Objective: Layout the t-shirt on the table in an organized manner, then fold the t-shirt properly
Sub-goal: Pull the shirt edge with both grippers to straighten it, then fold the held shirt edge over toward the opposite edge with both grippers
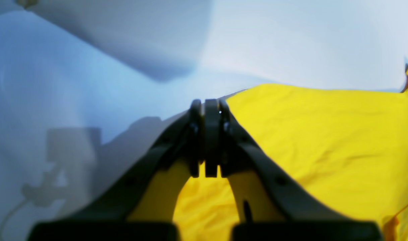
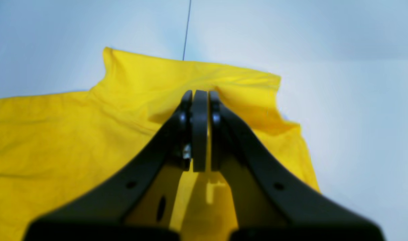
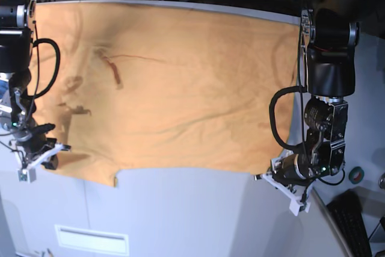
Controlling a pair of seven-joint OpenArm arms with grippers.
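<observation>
Left gripper (image 1: 209,140) jaws pressed together at t-shirt (image 3: 180,88) edge; right gripper (image 2: 199,130) likewise, possibly pinching cloth; shirt spread across table (image 3: 198,215).

T-shirt (image 3: 168,88) spread flat across the table's (image 3: 192,215) far half, one arm at each side.

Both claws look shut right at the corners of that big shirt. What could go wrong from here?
1. The left gripper sits at the very edge of the t-shirt; the hem might slip free if it is holding so little cloth.
2. The right gripper is over a bunched sleeve, so pulling could set in creases.
3. The shirt's far edge reaches the rim of the table; a tug that way may drag it off.
</observation>
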